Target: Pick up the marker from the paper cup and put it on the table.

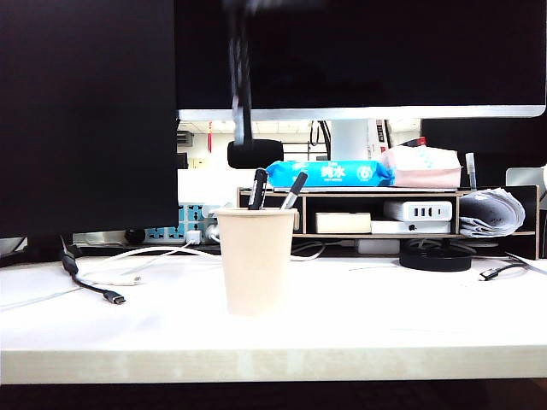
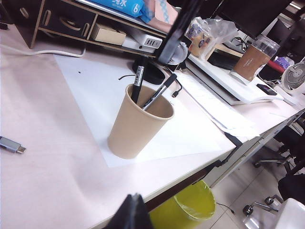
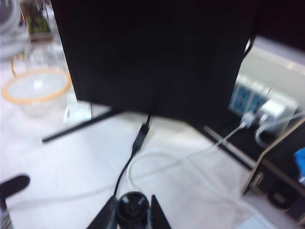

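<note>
White table (image 1: 410, 333) below the monitors: right gripper (image 3: 132, 211) is clamped on the marker (image 1: 240, 81), which hangs above the paper cup (image 1: 255, 256), long axis approx vertical, lower end pointing at the rim. I'd swing sideways clear of the 2 pens (image 1: 258, 188), then lower and lay it flat before releasing. Left gripper (image 2: 131, 212) sits by the front edge, and it's shut on nothing.

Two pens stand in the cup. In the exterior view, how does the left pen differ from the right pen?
The left pen stands steeper; the right pen leans more. The left pen's top is black; the right pen's is grey and slanted. Both are dark, slim and stick out of the cup. The right gripper holds the marker away from them; the left gripper hangs apart from the cup.
</note>
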Robot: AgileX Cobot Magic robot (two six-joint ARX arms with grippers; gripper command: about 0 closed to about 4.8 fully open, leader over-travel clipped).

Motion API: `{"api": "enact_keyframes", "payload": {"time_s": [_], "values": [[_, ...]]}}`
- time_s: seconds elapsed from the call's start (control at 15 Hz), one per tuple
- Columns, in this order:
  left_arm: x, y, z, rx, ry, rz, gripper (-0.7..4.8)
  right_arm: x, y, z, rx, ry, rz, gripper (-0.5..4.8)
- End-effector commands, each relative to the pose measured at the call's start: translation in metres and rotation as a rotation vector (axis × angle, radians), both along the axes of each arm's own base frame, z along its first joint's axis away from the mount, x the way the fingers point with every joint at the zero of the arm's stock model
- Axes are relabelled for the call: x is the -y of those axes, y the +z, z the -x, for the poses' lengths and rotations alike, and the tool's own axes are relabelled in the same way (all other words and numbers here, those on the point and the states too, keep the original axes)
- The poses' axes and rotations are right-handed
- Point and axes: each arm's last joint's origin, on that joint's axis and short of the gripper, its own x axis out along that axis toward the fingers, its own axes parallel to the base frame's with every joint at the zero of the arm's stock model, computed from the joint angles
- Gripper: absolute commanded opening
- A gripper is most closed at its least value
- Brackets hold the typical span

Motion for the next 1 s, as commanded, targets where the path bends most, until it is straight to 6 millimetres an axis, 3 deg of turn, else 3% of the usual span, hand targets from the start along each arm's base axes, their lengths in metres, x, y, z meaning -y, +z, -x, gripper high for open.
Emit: {"api": "enact_keyframes", "payload": {"time_s": [0.07, 0.27, 0.47, 0.67, 0.73, 1.0], "values": [[0.0, -0.002, 0.0, -0.018, -0.009, 0.003, -0.05, 0.019, 0.008, -0.007, 0.058, -0.202, 0.042, 0.8], [0.0, -0.002, 0.0, -0.018, -0.012, 0.003, -0.05, 0.061, -0.005, -0.039, -0.021, -0.405, 0.116, 0.8], [0.0, -0.002, 0.0, -0.018, -0.009, 0.003, -0.05, 0.083, -0.026, -0.074, -0.071, -0.468, 0.117, 0.79], [0.0, -0.002, 0.0, -0.021, -0.011, 0.006, -0.05, 0.082, -0.073, -0.108, -0.175, -0.479, 0.181, 0.8], [0.0, -0.002, 0.0, -0.022, -0.012, 0.007, -0.05, 0.078, -0.081, -0.116, -0.215, -0.475, 0.209, 0.79], [0.0, -0.002, 0.0, -0.031, -0.015, 0.015, -0.05, 0.067, -0.08, -0.142, -0.251, -0.429, 0.215, 0.8]]}}
